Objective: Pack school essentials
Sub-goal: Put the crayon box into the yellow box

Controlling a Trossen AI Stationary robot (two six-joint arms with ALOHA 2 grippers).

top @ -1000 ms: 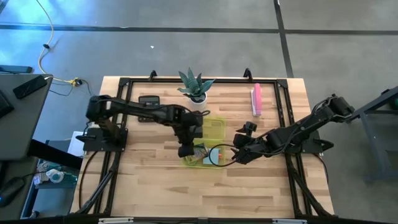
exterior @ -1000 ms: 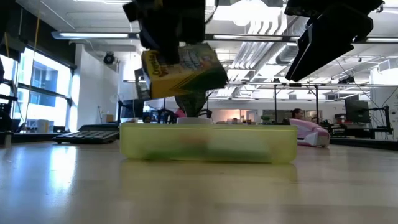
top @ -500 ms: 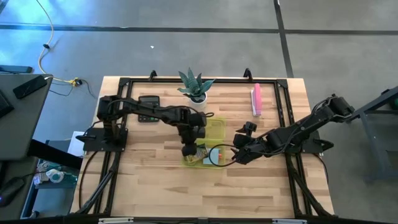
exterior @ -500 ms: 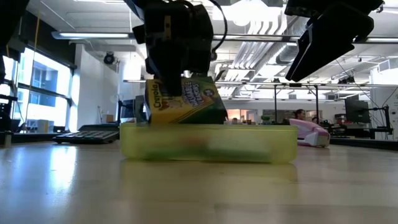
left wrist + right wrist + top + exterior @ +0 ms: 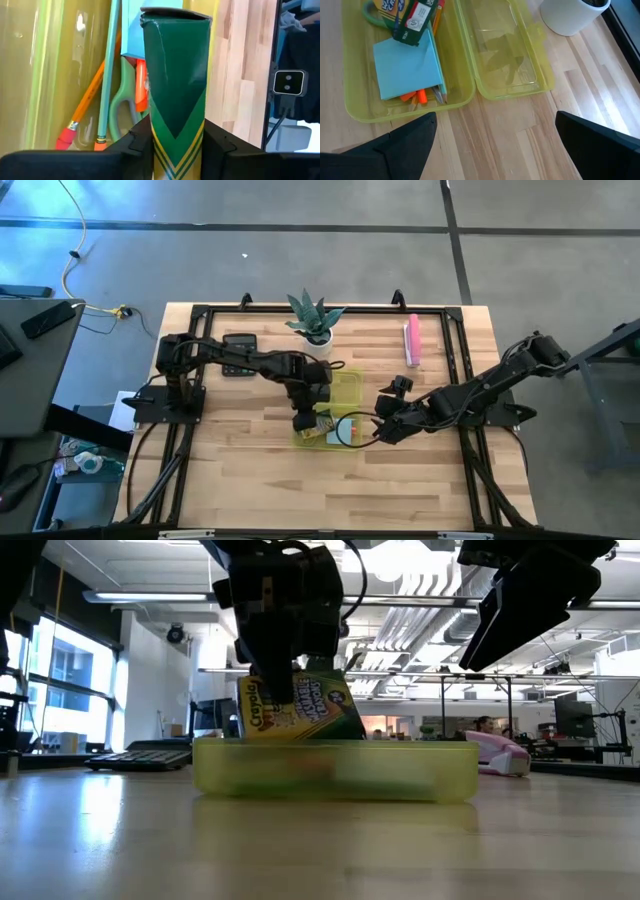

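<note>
Over translucent yellow-green plastic case (image 5: 345, 392): left end effector (image 5: 306, 420) clamped on yellow crayon box (image 5: 295, 708), tilted, lower end inside. Beside case on desk (image 5: 250, 470): right end effector (image 5: 383, 430), fingers spread wide.

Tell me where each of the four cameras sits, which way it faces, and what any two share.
High: overhead, facing down; both arms, left end effector over the yellow case.
Low: table height, facing the room; crayon box held above the case.
Left wrist: looks past its fingers clamping the box.
Right wrist: right end effector open, overlooking the notepad.
Shared: all show the case.
</note>
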